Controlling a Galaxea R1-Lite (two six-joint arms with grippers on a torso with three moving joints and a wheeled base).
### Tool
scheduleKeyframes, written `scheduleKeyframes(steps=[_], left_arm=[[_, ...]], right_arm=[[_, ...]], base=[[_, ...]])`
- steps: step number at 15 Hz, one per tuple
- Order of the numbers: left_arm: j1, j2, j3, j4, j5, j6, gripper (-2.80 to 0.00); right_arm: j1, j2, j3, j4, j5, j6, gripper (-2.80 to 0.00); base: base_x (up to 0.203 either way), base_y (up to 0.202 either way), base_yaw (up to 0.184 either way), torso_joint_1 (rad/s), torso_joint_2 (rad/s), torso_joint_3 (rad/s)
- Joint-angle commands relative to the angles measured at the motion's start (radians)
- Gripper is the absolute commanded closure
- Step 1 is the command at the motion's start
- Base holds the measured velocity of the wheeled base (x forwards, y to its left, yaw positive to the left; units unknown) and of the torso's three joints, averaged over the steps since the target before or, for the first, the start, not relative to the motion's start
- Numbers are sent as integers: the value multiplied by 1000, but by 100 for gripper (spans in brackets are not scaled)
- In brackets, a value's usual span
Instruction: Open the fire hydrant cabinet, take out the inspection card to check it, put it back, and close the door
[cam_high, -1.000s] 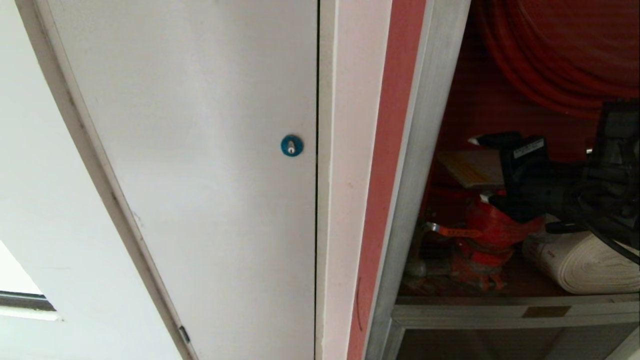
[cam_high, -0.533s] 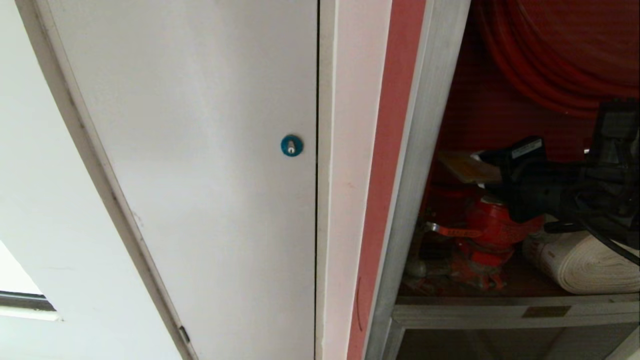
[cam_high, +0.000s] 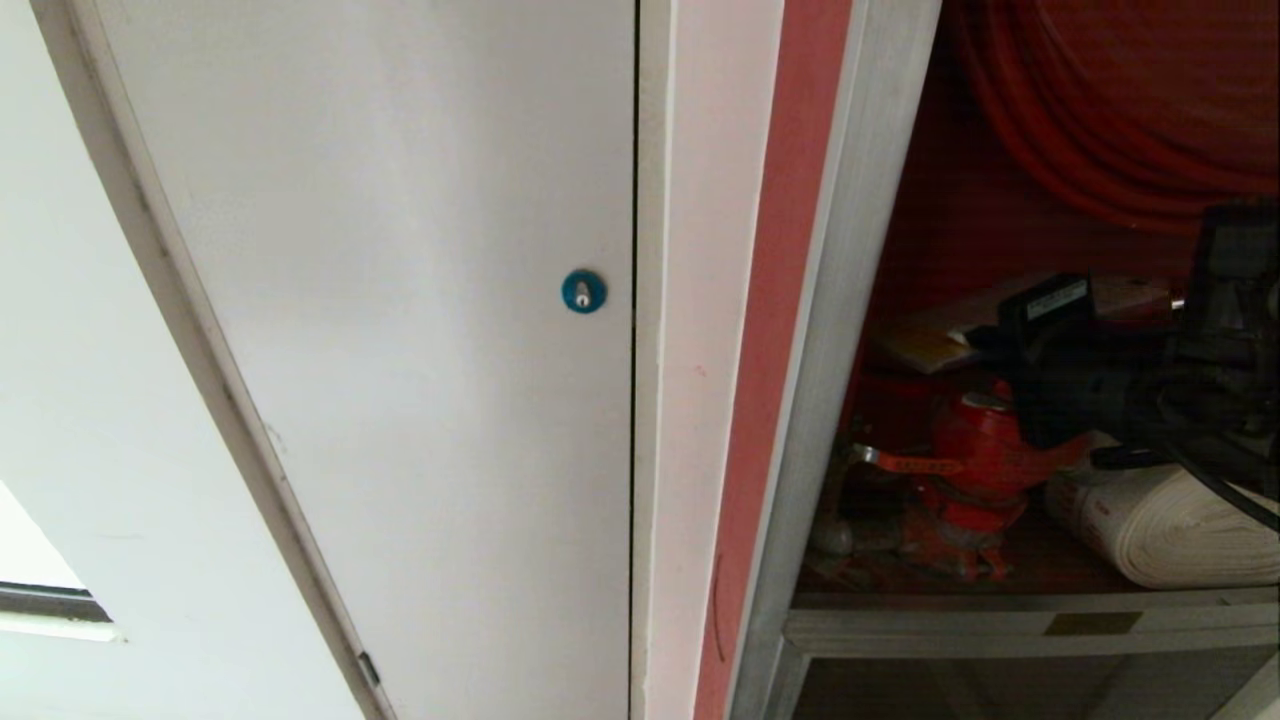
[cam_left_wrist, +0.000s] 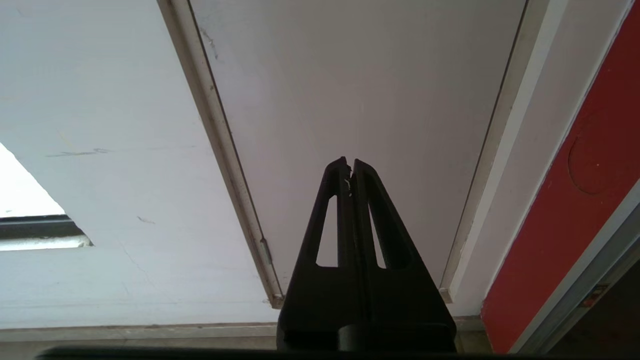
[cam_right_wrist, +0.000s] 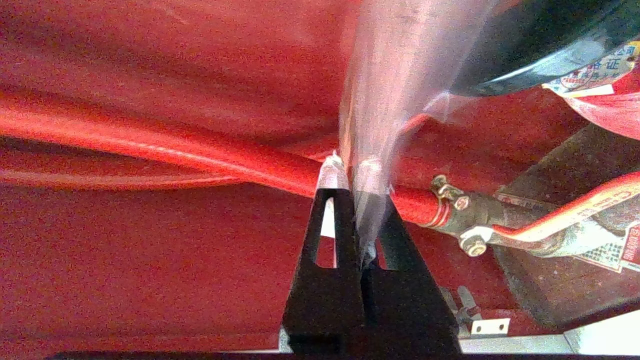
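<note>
The right gripper (cam_right_wrist: 350, 172) is pinched tight on the inspection card (cam_right_wrist: 395, 90), whose thin sheet rises edge-on from between its fingertips. Just beyond the tips runs a red hose (cam_right_wrist: 200, 155), with the valve (cam_high: 985, 440) below the gripper and a rolled white hose (cam_high: 1160, 520) beside it. All this sits inside the fire hydrant cabinet (cam_high: 830, 330), so opening looks done and the card is just grasped; lifting it out, checking, returning it and closing the door remain. The left gripper (cam_left_wrist: 350, 167) is closed and empty, parked facing a white panel (cam_left_wrist: 360, 75).
</note>
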Motion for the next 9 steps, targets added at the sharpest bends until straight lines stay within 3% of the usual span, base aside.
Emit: scheduleKeyframes(steps=[1, 9], left_arm=[[0, 0, 0, 0, 0, 0, 0], [-1, 0, 0, 0, 0, 0, 0]], right_arm=[[1, -30, 4, 1, 1, 7, 0], [1, -319, 14, 229, 130, 8, 0]], base=[[0, 0, 0, 0, 0, 0], [0, 0, 0, 0, 0, 0]])
